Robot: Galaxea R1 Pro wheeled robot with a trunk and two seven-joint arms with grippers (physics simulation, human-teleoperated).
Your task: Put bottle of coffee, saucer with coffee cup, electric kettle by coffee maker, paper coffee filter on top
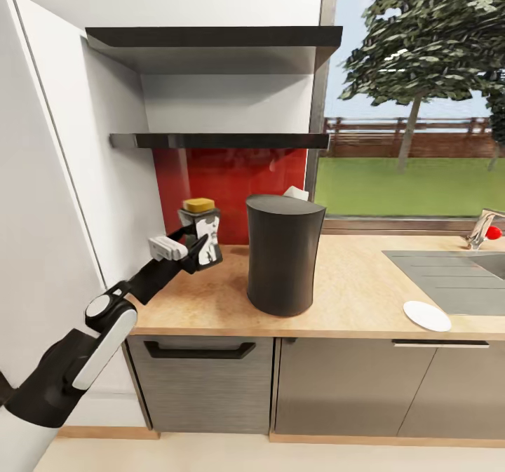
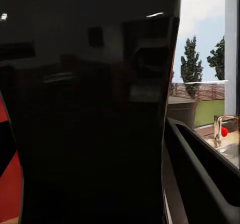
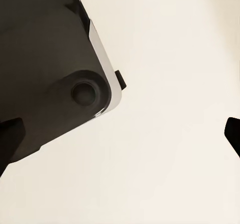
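The bottle of coffee (image 1: 200,207), dark with a golden lid, is tilted slightly at the left end of the kitchen countertop (image 1: 358,282), its base well above the surface. My left gripper (image 1: 200,245) is shut on it. In the left wrist view its dark glass (image 2: 90,109) sits close against one finger (image 2: 200,179). The coffee maker (image 1: 283,254) stands just right of it, with the white paper coffee filter (image 1: 296,193) peeking over its top. The saucer (image 1: 426,315) lies near the counter's front edge. My right gripper (image 3: 120,139) is open over pale floor.
The dark kitchen shelf (image 1: 217,140) hangs above the red back panel, with a second shelf higher up. A white tall cabinet wall (image 1: 56,198) stands close on the left. A sink (image 1: 456,272) and faucet (image 1: 480,228) are at the right. The robot base corner (image 3: 50,59) is in the right wrist view.
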